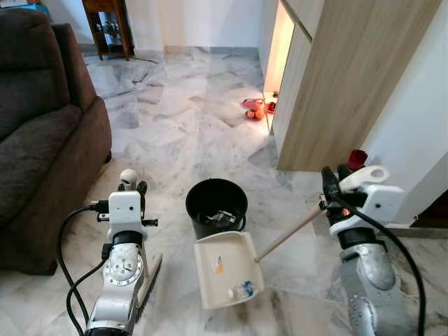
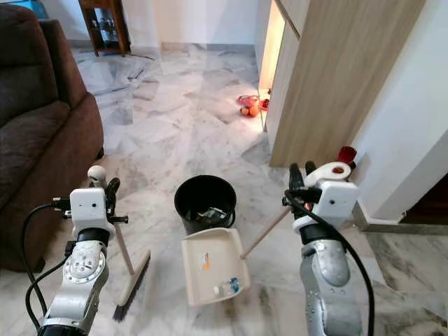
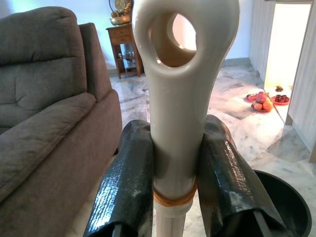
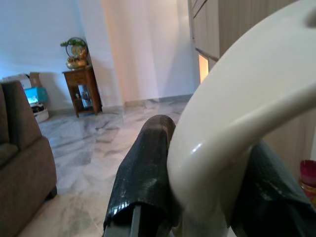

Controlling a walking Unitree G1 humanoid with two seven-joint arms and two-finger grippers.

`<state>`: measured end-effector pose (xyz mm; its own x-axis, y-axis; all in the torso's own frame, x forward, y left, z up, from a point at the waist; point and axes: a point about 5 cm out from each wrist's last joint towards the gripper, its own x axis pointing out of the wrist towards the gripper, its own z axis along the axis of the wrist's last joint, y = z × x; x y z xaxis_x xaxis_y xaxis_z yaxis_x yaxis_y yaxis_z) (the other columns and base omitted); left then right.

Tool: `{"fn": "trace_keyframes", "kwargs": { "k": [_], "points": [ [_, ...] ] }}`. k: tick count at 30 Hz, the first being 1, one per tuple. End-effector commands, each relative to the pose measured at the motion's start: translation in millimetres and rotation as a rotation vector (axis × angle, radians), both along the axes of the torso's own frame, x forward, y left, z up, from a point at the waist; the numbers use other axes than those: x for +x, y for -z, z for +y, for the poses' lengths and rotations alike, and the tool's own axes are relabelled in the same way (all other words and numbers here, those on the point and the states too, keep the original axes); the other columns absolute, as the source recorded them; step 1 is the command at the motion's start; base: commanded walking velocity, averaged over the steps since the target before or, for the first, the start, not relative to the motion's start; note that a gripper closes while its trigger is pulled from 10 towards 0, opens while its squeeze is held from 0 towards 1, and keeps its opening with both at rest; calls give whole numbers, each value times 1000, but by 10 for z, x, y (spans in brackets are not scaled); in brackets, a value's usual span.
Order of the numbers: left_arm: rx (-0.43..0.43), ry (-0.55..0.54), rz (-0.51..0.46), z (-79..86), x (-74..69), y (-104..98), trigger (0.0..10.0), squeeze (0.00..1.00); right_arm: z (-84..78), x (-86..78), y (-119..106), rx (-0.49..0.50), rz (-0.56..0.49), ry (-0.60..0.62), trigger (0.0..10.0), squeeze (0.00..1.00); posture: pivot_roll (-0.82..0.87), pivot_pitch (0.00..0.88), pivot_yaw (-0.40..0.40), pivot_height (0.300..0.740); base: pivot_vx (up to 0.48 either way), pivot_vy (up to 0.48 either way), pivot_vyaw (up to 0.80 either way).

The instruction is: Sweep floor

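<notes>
My left gripper (image 1: 131,187) is shut on the cream broom handle (image 3: 180,98), just under its looped end. The broom's brush head (image 2: 133,280) rests on the marble floor by my left arm. My right gripper (image 1: 333,183) is shut on the cream grip (image 4: 247,108) of the dustpan's wooden handle (image 1: 290,234). The cream dustpan (image 1: 227,269) is held tilted above the floor in front of me, with a small blue and white scrap (image 1: 241,289) near its lower edge. Just beyond it stands a black bin (image 1: 216,205) with some rubbish inside.
A brown sofa (image 1: 42,140) fills the left side. A tall wooden cabinet (image 1: 350,84) stands on the right, with a red cup (image 1: 357,159) at its foot. Plates of fruit (image 1: 254,108) lie on the floor near it. A wooden side table (image 1: 108,28) is far back.
</notes>
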<state>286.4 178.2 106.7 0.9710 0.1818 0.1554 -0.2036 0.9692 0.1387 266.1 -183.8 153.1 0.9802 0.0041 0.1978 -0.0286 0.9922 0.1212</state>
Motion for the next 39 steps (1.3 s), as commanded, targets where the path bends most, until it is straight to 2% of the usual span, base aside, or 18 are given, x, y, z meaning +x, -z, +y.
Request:
{"fn": "trace_keyframes", "kwargs": {
  "k": [1,5,13,25,31,39],
  "points": [
    [18,8,-46,-9,44,-96,10000,0,44,6,-250,42,-105,-21,10000,0,42,0,-13,740,0,0,0],
    [17,6,-50,-5,50,-102,10000,0,36,77,-597,111,-203,-22,10000,0,46,0,-16,740,0,0,0],
    [10,2,-61,-5,55,-114,10000,0,80,113,-877,170,-271,20,10000,0,52,0,-19,740,0,0,0],
    [29,-30,-85,108,34,-162,10000,0,198,297,-892,225,-311,75,10000,0,77,0,-15,740,82,0,0],
    [35,-34,-85,117,17,-156,10000,0,298,323,-840,241,-301,54,10000,0,77,0,-14,740,273,0,0],
    [36,-36,-87,122,17,-159,10000,0,341,331,-813,251,-296,47,10000,0,84,0,-14,740,316,0,0]
  ]
}}
